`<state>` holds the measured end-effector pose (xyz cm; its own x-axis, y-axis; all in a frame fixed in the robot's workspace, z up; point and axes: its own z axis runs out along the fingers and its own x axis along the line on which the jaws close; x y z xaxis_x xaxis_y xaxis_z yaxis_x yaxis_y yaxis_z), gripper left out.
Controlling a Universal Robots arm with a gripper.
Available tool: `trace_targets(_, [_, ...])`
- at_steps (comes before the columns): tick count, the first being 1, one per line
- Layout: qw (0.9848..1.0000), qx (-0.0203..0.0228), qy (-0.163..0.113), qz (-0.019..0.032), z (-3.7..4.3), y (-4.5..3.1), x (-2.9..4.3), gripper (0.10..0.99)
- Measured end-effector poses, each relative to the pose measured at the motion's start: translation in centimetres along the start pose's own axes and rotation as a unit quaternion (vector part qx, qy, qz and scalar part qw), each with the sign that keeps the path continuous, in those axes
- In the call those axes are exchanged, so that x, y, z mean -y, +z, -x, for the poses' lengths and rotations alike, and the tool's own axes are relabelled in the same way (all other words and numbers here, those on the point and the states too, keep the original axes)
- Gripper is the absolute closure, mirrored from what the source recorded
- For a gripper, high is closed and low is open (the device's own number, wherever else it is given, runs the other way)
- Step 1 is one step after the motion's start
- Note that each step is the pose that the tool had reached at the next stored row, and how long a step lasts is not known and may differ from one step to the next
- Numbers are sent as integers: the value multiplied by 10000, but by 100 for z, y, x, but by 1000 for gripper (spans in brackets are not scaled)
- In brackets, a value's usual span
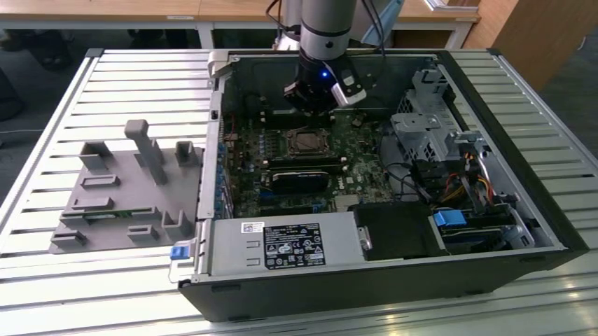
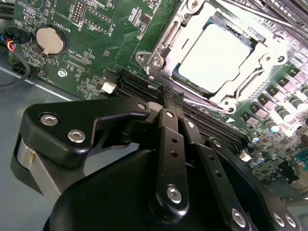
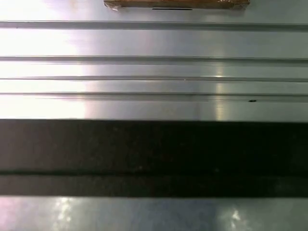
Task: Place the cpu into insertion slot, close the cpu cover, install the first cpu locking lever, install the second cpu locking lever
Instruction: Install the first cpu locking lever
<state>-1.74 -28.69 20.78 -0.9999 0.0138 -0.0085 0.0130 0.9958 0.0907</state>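
Gripper (image 1: 307,106) hangs over the green motherboard (image 1: 369,183) in your open computer case (image 1: 374,287) on the slatted table (image 1: 103,294), just beside the insertion slot (image 1: 306,142), jaws drawn narrow and gripping nothing. In the second wrist view you see the cpu (image 2: 214,55) seated there, the silver cpu cover (image 2: 161,45) lying flat around its bright face.

This is a robotics lab or assembly workshop. A robot arm (image 1: 327,28) reaches into an open desktop computer case (image 1: 374,290) that lies on its side with its green motherboard (image 2: 110,53) exposed. The case rests on a slatted aluminium workbench (image 1: 94,290). A grey moulded parts fixture (image 1: 112,203) sits beside the case, and wooden desks (image 1: 112,7) stand behind.
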Motion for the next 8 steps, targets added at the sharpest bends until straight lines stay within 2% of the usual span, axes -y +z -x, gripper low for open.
trace_targets(8, [10000,0,-1,-24,8,55,3,976])
